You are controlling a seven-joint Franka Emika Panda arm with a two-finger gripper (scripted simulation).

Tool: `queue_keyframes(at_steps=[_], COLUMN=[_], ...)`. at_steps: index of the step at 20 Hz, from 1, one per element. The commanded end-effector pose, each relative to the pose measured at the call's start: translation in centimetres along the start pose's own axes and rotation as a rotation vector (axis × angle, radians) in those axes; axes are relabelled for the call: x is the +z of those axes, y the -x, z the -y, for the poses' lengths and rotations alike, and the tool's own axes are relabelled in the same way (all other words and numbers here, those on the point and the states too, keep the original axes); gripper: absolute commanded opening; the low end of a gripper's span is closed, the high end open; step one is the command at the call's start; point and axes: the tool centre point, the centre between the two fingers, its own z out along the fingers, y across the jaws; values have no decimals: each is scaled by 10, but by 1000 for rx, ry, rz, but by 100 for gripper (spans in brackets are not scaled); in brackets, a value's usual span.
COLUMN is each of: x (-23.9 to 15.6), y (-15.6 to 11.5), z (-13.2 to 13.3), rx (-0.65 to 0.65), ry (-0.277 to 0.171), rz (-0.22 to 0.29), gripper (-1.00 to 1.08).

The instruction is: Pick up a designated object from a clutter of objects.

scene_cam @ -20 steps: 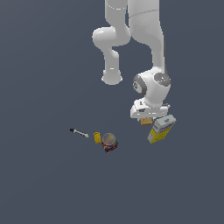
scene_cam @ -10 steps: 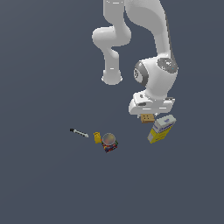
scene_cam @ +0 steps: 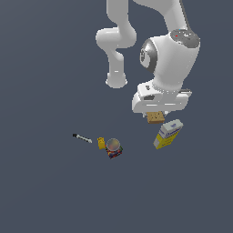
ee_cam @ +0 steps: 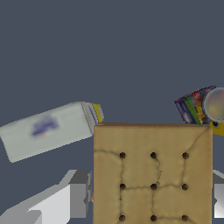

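Note:
The designated object, a flat tan square block [scene_cam: 155, 117] with dark dots, sits between my gripper's fingers under the hand, lifted off the floor. In the wrist view the block [ee_cam: 153, 175] fills the space between the two grey fingers [ee_cam: 78, 199]. My gripper [scene_cam: 155, 114] is shut on it. The rest of the clutter lies below on the floor. The yellow box with a white-blue label [scene_cam: 167, 134] stands just beside and below the held block, apart from it. It also shows in the wrist view [ee_cam: 48, 131].
A grey ball on a multicoloured base [scene_cam: 113, 146] sits to the exterior view's left of the box, with a tiny yellow piece [scene_cam: 101, 142] next to it. A thin black-white stick [scene_cam: 82, 137] lies further left. The floor is plain dark grey.
The hand has risen with the tan block in it, away from the yellow box. The other objects have not moved.

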Motion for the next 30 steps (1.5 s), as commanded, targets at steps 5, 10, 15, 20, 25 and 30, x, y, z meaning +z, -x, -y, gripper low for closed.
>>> queue_keyframes(at_steps=[5,10,15,20,25,30], x=[-62,-106,-143,-171,-189,-199], y=[-26,-45,-63,-77,-86,-91], z=[-17,-29,-39,-47,-52,-54], rx=[0,1,1,2,2,3], ry=[0,1,2,3,3,3], rz=[0,0,0,-1,-1,-1], gripper=[-100,-100,-100,-100,-100,-100])
